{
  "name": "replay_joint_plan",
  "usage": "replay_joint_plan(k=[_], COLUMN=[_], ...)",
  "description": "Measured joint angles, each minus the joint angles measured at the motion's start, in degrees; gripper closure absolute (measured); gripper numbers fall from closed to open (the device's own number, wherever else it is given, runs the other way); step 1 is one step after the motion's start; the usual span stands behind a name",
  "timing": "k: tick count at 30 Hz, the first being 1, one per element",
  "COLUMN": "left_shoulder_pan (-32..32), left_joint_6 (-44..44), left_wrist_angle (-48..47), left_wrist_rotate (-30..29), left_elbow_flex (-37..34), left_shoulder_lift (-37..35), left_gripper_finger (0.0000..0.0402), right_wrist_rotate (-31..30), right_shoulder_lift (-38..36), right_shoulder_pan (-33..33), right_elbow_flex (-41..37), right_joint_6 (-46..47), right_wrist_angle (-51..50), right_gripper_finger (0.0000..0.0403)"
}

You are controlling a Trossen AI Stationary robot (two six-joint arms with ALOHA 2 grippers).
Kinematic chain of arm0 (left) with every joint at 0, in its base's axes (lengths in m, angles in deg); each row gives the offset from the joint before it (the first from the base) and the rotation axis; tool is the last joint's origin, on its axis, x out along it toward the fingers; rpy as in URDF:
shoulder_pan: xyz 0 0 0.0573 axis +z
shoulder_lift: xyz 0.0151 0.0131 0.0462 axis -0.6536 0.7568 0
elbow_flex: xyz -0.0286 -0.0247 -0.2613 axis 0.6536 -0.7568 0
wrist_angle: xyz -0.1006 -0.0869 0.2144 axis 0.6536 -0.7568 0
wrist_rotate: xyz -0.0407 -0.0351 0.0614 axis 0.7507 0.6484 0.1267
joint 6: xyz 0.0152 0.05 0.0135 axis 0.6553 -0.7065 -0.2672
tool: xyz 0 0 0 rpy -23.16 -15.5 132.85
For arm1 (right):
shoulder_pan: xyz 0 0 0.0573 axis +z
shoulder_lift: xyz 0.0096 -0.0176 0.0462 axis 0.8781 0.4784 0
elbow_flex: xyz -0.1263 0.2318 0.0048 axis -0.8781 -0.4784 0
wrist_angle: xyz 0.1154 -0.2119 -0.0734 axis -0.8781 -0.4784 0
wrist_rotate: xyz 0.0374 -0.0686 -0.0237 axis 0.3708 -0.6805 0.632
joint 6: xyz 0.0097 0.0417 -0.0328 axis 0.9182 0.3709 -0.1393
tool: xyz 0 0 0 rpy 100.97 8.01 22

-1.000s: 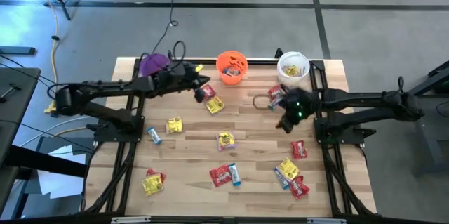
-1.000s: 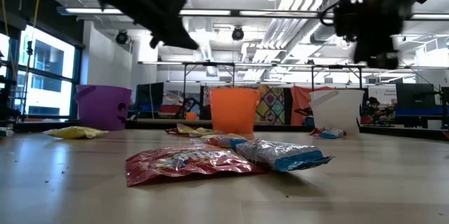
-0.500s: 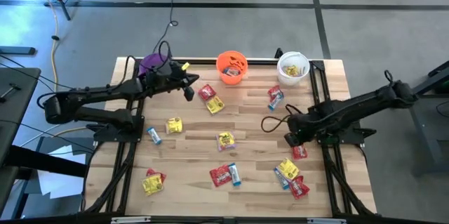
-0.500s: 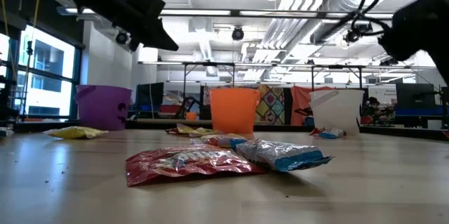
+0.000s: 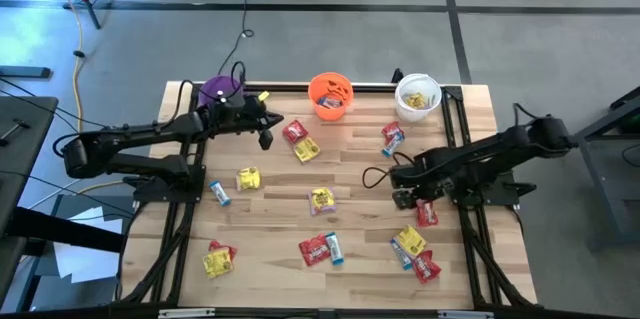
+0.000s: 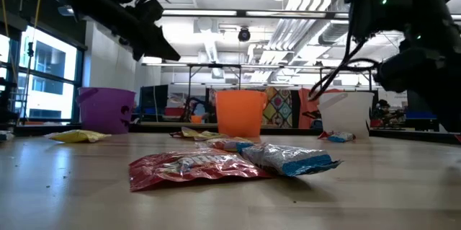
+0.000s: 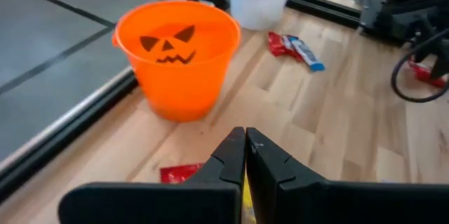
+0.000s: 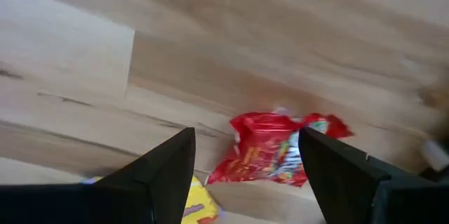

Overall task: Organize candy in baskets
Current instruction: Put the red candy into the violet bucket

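Note:
Three baskets stand along the far edge: purple (image 5: 218, 89), orange with a dark face (image 5: 331, 94) and white (image 5: 418, 96). Red, yellow and blue-and-white candy lies scattered flat on the wooden table. My left gripper (image 5: 265, 132) hangs shut and holds nothing, to the right of the purple basket; its wrist view looks toward the orange basket (image 7: 175, 59). My right gripper (image 5: 405, 197) is open, right of the table's middle. A red packet (image 8: 273, 150) lies on the wood beyond its spread fingers, a yellow packet (image 8: 195, 206) beside it.
A red packet (image 5: 293, 131) and a yellow one (image 5: 305, 149) lie just right of the left gripper. More candy lies near the front edge (image 5: 320, 249) and front right (image 5: 415, 249). A dark cable loop (image 5: 375, 176) hangs by the right arm. A black frame runs around the table's edge.
My right gripper has swung from well in front of the white basket toward the table's near edge and now hangs by the red packet. My left gripper has drawn back toward the table's left edge and the purple basket, still shut. No candy has moved.

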Motion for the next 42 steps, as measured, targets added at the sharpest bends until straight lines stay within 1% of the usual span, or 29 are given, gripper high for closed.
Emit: replay_joint_plan(k=[2,5,8,11,17,18,19,22,24,27,30,32,36,38,42], left_shoulder_pan=[0.0,0.0,0.1,0.6,2.4,2.7,2.9,3.3,3.4,3.4,3.3,3.3,3.3,3.3,3.3], left_joint_6=[0.1,0.1,0.1,0.1,-0.2,-0.3,-0.3,-0.3,-0.3,-0.3,-0.3,0.0,0.3,0.5,0.7], left_wrist_angle=[-0.3,-0.1,-0.1,-1.4,-3.8,-4.2,-4.6,-6.4,-7.5,-9.2,-9.8,-9.8,-12.0,-13.6,-17.0], left_wrist_rotate=[0.8,0.9,0.6,0.5,0.4,0.4,0.5,0.5,0.5,0.5,0.0,-1.0,-2.5,-3.2,-6.1], left_elbow_flex=[-0.6,-1.3,-1.8,-1.9,-1.9,-1.9,-1.9,-1.9,-1.9,-1.9,-1.9,-1.9,-1.9,-1.9,-1.9], left_shoulder_lift=[-0.5,-1.8,-3.5,-5.0,-8.5,-9.2,-10.0,-12.5,-14.0,-16.5,-18.9,-20.5,-24.1,-25.9,-30.1], left_gripper_finger=[0.0401,0.0401,0.0401,0.0401,0.0401,0.0401,0.0401,0.0401,0.0401,0.0401,0.0401,0.0401,0.0401,0.0401,0.0401], right_wrist_rotate=[1.4,1.6,1.4,1.3,0.8,0.2,-0.2,-2.8,-5.7,-11.0,-16.2,-18.1,-18.7,-17.2,-12.7], right_shoulder_lift=[1.8,4.3,6.7,8.6,9.0,8.8,8.5,7.7,7.4,7.7,9.2,11.0,17.1,21.0,28.2], right_shoulder_pan=[-0.1,-0.1,-0.1,-0.1,0.0,0.0,-0.1,-0.7,-1.8,-4.2,-7.7,-10.3,-14.9,-16.8,-19.5], right_elbow_flex=[0.0,0.0,0.0,0.0,0.8,1.6,2.6,6.7,10.4,15.6,21.1,25.0,33.9,38.6,47.9], right_joint_6=[-1.1,-1.3,-1.3,-1.8,-1.9,-2.4,-3.1,-5.2,-8.0,-13.9,-20.4,-25.4,-35.7,-40.0,-45.5], right_wrist_angle=[0.9,0.5,-0.5,-0.7,-0.7,-0.9,-1.2,-1.2,0.6,5.0,11.9,17.3,27.3,30.1,32.4], right_gripper_finger=[0.0153,0.0157,0.0182,0.0233,0.0373,0.0386,0.0391,0.0379,0.0377,0.0389,0.0397,0.0397,0.0399,0.0400,0.0401])
